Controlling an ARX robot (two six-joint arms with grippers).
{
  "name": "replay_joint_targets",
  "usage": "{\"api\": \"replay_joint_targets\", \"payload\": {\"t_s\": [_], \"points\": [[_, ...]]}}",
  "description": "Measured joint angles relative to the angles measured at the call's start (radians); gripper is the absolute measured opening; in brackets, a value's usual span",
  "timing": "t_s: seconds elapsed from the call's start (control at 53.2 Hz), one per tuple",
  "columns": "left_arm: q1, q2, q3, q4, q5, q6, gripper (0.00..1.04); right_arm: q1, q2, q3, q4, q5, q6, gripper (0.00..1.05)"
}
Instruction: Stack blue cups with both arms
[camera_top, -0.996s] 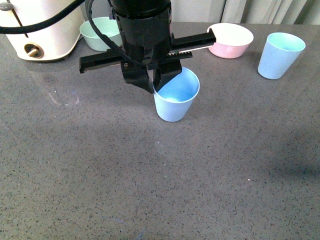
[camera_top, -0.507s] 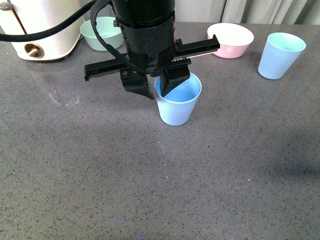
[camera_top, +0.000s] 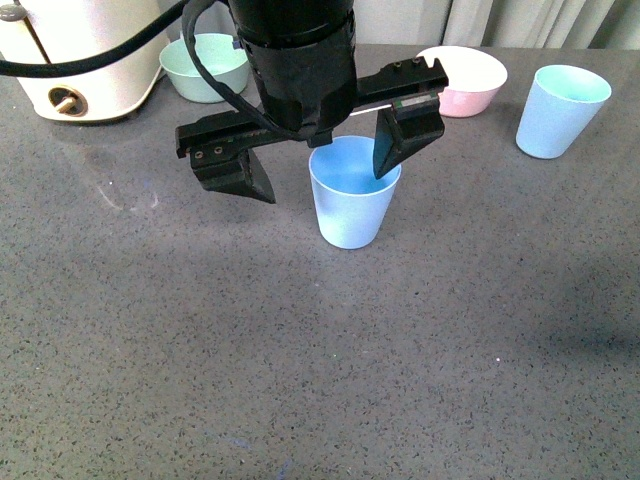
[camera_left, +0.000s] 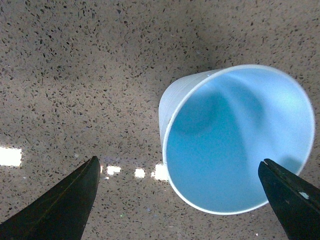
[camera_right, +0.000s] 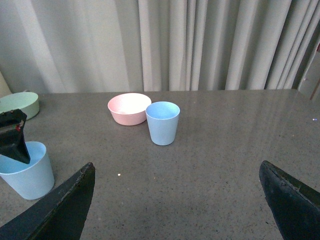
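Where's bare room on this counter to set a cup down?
Bare: the near half of the countertop, in front of the middle blue cup, and the stretch between it and the right blue cup. Crowded: the back edge, with white appliance, green bowl and pink bowl.

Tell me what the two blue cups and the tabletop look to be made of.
Centre blue cup and far blue cup: probably plastic, matte; thin rims, even colour, no glare. Tabletop: grey speckled stone or stone-look laminate, slightly glossy; it shows faint bright reflections.
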Motion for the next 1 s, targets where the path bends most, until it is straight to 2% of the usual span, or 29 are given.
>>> {"api": "replay_joint_targets", "payload": {"t_s": [0.113, 0.263, 0.319, 0.507, 0.526, 0.545, 0.583, 0.62, 0.677, 0.789, 0.921, 0.996], "points": [[-0.001, -0.057, 0.003, -0.002, 0.003, 0.002, 0.96, 0.000, 0.000, 0.000, 0.000, 0.000, 0.000, 0.96], [0.017, -0.174, 0.011, 0.042, -0.056, 0.057, 0.96, 0.000, 0.000, 0.000, 0.000, 0.000, 0.000, 0.96], [0.042, -0.228, -0.012, 0.091, -0.094, 0.095, 0.96, 0.000, 0.000, 0.000, 0.000, 0.000, 0.000, 0.96], [0.149, -0.457, -0.212, 0.278, -0.120, 0.179, 0.96, 0.000, 0.000, 0.000, 0.000, 0.000, 0.000, 0.96], [0.151, -0.483, -0.246, 0.338, -0.159, 0.217, 0.94, 0.000, 0.000, 0.000, 0.000, 0.000, 0.000, 0.96], [0.159, -0.523, -0.319, 0.495, -0.240, 0.271, 0.88, 0.000, 0.000, 0.000, 0.000, 0.000, 0.000, 0.96], [0.172, -0.586, -0.455, 0.769, -0.328, 0.401, 0.79, 0.000, 0.000, 0.000, 0.000, -0.001, 0.000, 0.96], [0.192, -0.644, -0.595, 1.003, -0.339, 0.530, 0.71, 0.000, 0.000, 0.000, 0.000, 0.000, 0.000, 0.96], [0.216, -0.694, -0.721, 1.174, -0.325, 0.605, 0.62, 0.000, 0.000, 0.000, 0.000, 0.000, 0.000, 0.96], [0.261, -0.776, -0.920, 1.356, -0.278, 0.689, 0.44, 0.000, 0.000, 0.000, 0.000, 0.000, 0.000, 0.96], [0.311, -0.861, -1.075, 1.412, -0.235, 0.725, 0.24, 0.000, 0.000, 0.000, 0.000, 0.000, 0.000, 0.96], [0.350, -0.932, -1.177, 1.438, -0.202, 0.734, 0.06, 0.000, 0.000, 0.000, 0.000, 0.000, 0.000, 0.96]]}}
